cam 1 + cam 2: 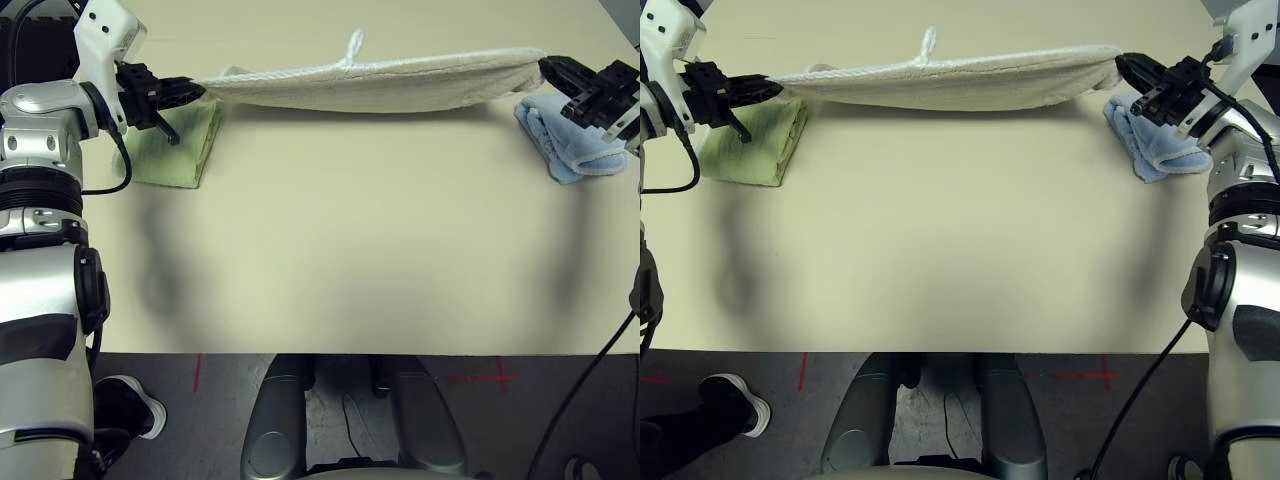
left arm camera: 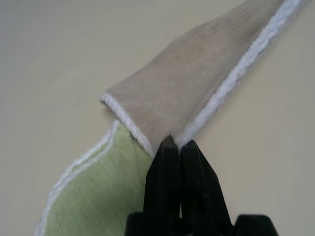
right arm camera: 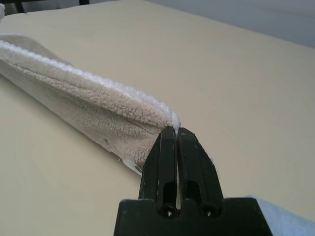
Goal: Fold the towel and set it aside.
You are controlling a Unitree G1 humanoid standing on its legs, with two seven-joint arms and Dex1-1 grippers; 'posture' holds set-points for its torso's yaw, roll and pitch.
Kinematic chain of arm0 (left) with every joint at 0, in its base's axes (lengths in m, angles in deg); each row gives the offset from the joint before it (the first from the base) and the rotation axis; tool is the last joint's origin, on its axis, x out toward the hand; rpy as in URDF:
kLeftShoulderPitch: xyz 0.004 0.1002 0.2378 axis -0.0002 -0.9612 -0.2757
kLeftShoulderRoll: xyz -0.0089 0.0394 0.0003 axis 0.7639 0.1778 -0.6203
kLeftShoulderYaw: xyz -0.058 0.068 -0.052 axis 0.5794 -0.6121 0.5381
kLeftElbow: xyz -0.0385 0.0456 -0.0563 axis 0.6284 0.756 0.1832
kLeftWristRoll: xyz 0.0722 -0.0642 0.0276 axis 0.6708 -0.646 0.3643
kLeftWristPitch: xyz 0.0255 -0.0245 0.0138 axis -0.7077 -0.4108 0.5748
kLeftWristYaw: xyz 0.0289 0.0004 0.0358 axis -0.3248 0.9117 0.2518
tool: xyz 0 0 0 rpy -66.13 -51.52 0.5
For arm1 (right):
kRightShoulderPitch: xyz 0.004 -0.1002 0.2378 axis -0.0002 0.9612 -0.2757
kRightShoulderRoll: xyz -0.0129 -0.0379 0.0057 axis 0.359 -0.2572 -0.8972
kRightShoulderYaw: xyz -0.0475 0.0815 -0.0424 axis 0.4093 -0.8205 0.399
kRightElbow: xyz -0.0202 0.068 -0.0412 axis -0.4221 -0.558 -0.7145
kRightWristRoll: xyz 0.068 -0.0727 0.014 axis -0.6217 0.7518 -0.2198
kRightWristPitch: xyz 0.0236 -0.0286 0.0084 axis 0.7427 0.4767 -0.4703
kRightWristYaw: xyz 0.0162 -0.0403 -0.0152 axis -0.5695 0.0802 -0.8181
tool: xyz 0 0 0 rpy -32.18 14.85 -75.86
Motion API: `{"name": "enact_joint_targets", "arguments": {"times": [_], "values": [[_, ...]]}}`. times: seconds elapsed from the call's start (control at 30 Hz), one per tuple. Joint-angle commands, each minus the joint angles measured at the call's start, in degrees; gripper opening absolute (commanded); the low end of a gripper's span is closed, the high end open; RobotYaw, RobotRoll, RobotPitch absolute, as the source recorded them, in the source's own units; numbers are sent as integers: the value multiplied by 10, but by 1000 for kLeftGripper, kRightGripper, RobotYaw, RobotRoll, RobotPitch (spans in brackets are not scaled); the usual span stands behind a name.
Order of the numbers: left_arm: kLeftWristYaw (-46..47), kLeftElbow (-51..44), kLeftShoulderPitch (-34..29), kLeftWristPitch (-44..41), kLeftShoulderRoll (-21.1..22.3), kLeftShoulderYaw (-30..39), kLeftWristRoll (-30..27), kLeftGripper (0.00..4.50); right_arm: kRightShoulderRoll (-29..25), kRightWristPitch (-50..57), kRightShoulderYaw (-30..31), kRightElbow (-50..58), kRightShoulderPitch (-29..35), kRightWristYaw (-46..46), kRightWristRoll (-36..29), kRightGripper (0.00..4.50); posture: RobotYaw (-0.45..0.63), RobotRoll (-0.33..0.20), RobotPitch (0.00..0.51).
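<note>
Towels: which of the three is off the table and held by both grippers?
The beige towel, stretched between the left gripper and right gripper. The green towel and blue towel lie folded on the table.

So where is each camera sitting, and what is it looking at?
Left eye: on the head, looking down at the table; silver left arm visible, left tool pinching the towel.
Right eye: on the head beside it, same scene; right arm visible, right tool pinching the towel's other end.
Left wrist: along its shut fingers at the towel corner over the green towel.
Right wrist: along its shut fingers down the towel.
All four share the towel.
</note>
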Motion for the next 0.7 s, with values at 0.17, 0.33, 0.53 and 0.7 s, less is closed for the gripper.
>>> {"name": "enact_joint_targets", "arguments": {"times": [0.17, 0.33, 0.53, 0.7], "values": [[-168, -75, -44, -93, 56, -67, 8, 55, -55, 33, 60, 43, 54, -163, 41, 0, -22, 0, 328], [-190, -148, -85, -125, 98, -133, -39, 55, -83, 21, 102, 68, 92, -233, 69, 0, -22, 0, 329], [-190, -217, -118, -140, 164, -215, -114, 55, -101, 22, 133, 88, 117, -276, 69, 0, -17, 0, 330], [-190, -254, -133, -134, 210, -267, -153, 55, -136, 50, 209, 146, 160, -277, 28, 0, -7, 0, 330]]}}
